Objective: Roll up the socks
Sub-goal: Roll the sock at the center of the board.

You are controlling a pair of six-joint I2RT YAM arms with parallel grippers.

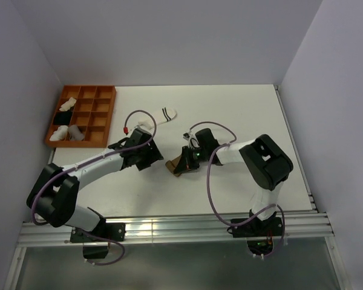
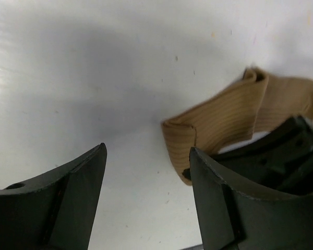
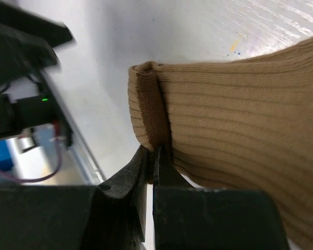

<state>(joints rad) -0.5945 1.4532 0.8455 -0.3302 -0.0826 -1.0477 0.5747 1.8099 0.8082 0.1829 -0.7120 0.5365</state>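
Near the middle of the table (image 1: pixel 242 115), the left gripper (image 2: pixel 147 151) stands spread and empty just left of the ribbed tan-brown sock (image 3: pixel 224 120), which lies folded over itself, partly hidden beneath the right gripper (image 3: pixel 154 153), whose jaws pinch its doubled edge.

Right wrist view: tan sock (image 3: pixel 224 120) runs off the right and bottom edges. The strip of its fold nipped between the right gripper (image 3: pixel 152 156) fingers is partly visible.

Left wrist view: one sock end vanishes behind the nearer left gripper (image 2: pixel 147 151) finger (dark hardware (image 2: pixel 287 151) just beyond that finger is blurred, unidentifiable).

Top view: tray (image 1: pixel 113 118) holds white, black and grey cloth bundles.
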